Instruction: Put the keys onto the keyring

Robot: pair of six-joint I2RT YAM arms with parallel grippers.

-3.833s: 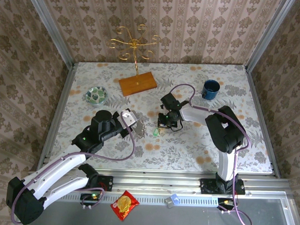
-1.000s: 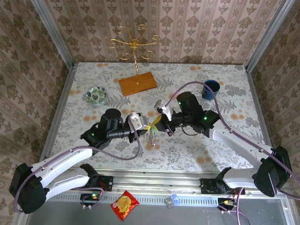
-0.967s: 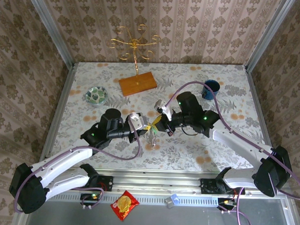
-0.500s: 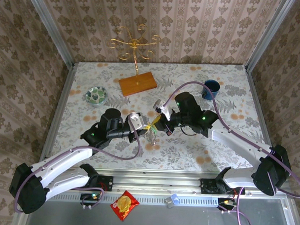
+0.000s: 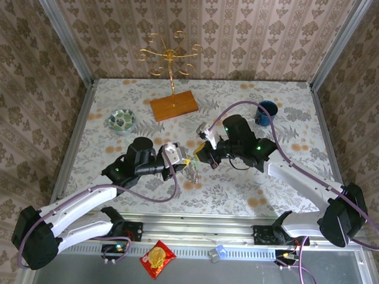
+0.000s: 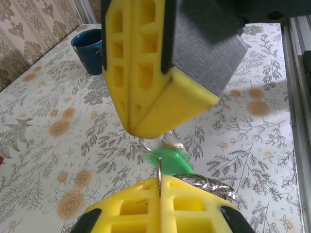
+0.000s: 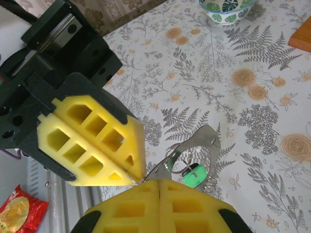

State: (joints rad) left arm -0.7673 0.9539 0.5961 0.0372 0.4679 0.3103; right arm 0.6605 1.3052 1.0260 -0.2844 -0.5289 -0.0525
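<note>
**A:** Fern-printed table [image 5: 290, 114], papered walls round it. Where do your claws stand?

**B:** Tip to tip above the middle of it. My left claw [image 5: 187, 162] reaches in from the left and my right claw [image 5: 201, 154] from the right. Their yellow tips are all but touching.

**A:** Open or closed?

**B:** Both are pressed fully together. The keyring [image 7: 210, 141] hangs just beyond my right fingertips, held up off the table. From the left wrist, a thin wire of it runs straight into the seam between my left fingers [image 6: 194, 208], so that claw has it pinched. My right fingers [image 7: 121, 208] are closed the same way, but I see no wire leading out of their seam. The spot is small and partly hidden.

**A:** And the keys?

**B:** One green key [image 7: 194, 176] dangles just beside the ring's flat band, right below where my two claws meet. I cannot pick out a second key.

**A:** Anything else about?

**B:** A blue cup [image 6: 90, 44] sits well off to the right of my right claw, farther out. A patterned bowl [image 7: 226, 7] is well off to the left of my left claw. A gold wire stand [image 5: 169, 57] is far ahead of both. A red packet [image 5: 157, 258] lies back by my arm bases.
</note>
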